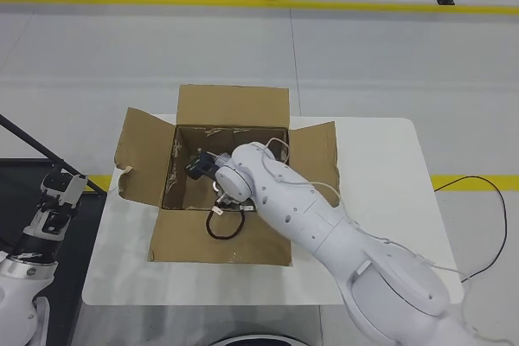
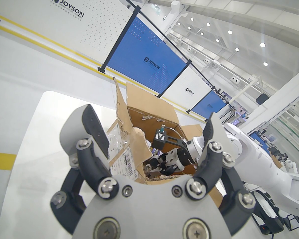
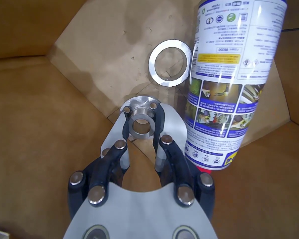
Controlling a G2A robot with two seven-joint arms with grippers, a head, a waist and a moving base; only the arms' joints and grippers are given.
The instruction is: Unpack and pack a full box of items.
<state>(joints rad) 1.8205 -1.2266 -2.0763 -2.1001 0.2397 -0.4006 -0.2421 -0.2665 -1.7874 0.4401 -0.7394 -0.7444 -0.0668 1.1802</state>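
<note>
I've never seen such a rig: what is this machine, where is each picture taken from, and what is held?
It is a two-armed robot at a white table bearing an open cardboard box. The top view looks down from above; the right arm ends inside the box. Each wrist view comes from a camera on that arm. The left gripper is open and empty, facing the box. The right gripper, inside the box, is opening around a small metal flange; a flat metal ring and a spray can lie on the box floor.
</note>
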